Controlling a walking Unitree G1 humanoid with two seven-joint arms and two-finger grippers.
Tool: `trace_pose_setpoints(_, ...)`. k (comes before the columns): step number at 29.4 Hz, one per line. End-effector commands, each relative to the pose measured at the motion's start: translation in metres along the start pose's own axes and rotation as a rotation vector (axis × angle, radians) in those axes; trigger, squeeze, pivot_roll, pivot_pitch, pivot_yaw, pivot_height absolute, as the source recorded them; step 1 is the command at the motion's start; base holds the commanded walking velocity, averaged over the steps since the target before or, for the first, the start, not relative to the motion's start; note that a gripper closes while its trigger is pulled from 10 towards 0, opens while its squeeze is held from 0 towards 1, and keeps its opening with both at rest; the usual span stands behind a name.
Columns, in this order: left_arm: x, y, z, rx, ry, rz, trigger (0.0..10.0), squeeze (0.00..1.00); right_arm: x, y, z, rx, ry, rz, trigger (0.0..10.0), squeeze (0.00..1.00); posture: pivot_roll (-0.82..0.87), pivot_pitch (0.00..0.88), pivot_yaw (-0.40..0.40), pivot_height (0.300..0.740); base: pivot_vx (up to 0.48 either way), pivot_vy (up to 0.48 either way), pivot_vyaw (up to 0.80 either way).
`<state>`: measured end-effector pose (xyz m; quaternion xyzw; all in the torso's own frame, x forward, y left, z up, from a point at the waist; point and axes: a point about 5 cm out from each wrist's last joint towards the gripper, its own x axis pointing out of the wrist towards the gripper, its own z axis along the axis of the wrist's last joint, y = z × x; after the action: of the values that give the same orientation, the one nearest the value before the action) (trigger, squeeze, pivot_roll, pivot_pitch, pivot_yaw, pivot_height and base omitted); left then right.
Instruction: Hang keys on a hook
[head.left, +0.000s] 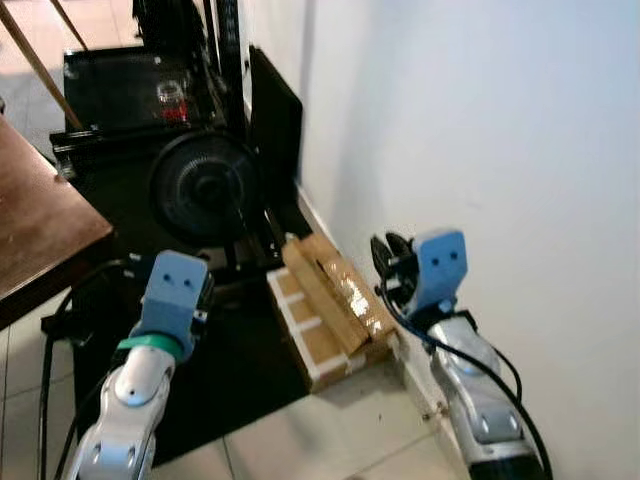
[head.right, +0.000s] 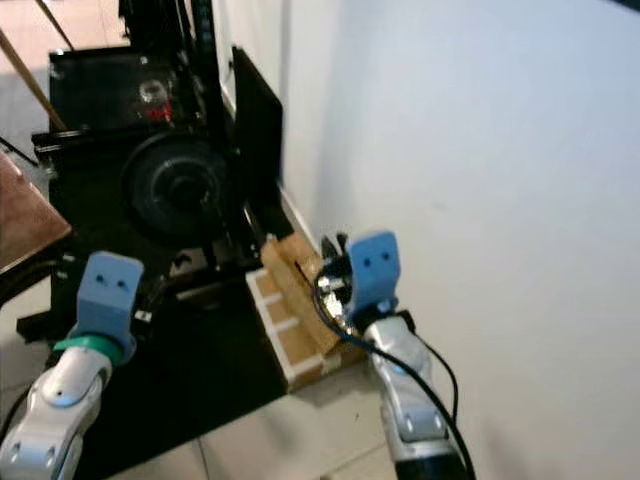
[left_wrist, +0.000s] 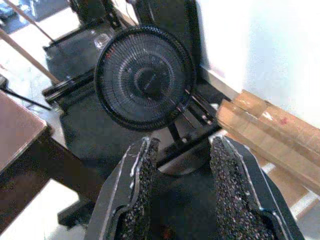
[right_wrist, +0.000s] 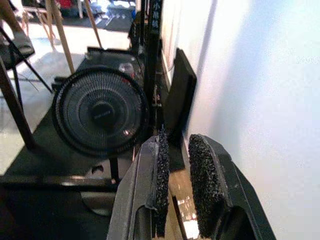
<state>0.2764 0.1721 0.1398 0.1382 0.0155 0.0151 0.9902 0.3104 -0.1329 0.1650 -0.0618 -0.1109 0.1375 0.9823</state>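
Note:
No keys or hook can be made out in any view. My left gripper (left_wrist: 184, 142) is open, its rough black pads (left_wrist: 142, 190) wide apart with nothing between them; it points at a black round fan (left_wrist: 144, 77). In the left eye view it hangs low on the left behind its blue wrist block (head.left: 175, 285). My right gripper (right_wrist: 179, 140) is held beside the white wall (right_wrist: 260, 75), its pads a narrow gap apart and the gap empty. It sits low on the right (head.left: 392, 262) above the cardboard.
The fan (head.left: 205, 187) stands on a black mat (head.left: 230, 380) in front of dark equipment (head.left: 140, 90). Flat cardboard boxes (head.left: 330, 300) lie against the wall's foot. A brown wooden table (head.left: 40, 220) juts in from the left. A black cable (head.left: 45, 350) loops over the tiled floor.

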Motion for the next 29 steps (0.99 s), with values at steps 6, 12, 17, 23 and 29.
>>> trace_pose_setpoints(6, -0.0012, -0.0013, -0.0040, 0.012, 0.018, -0.003, 10.0, 0.00, -0.0021, -0.0024, -0.0041, 0.005, 0.014, -0.007, 10.0, 0.00, -0.07, 0.086, 0.067, 0.740, 0.277, 0.000, 0.00)
trace_pose_setpoints(12, -0.0004, -0.0003, -0.0038, 0.011, 0.019, 0.002, 10.0, 0.00, -0.0015, -0.0029, -0.0034, 0.004, 0.012, -0.011, 10.0, 0.00, -0.07, 0.093, 0.068, 0.740, 0.046, 0.000, 0.00)
trace_pose_setpoints(17, -0.0004, 0.0002, -0.0024, 0.000, 0.009, -0.003, 10.0, 0.00, -0.0014, -0.0028, -0.0027, 0.000, 0.008, -0.011, 10.0, 0.00, -0.07, 0.094, 0.069, 0.740, 0.000, 0.000, 0.00)
trace_pose_setpoints(23, -0.0020, -0.0018, 0.0029, -0.015, -0.034, -0.061, 10.0, 0.00, -0.0024, -0.0029, -0.0025, -0.012, 0.002, -0.013, 10.0, 0.00, -0.08, 0.093, 0.082, 0.740, 0.000, 0.000, 0.00)
trace_pose_setpoints(29, -0.0022, 0.0009, -0.0009, 0.006, -0.031, -0.063, 10.0, 0.00, -0.0035, -0.0028, -0.0030, -0.058, -0.003, -0.002, 10.0, 0.00, -0.08, 0.082, 0.091, 0.740, 0.000, 0.000, 0.00)
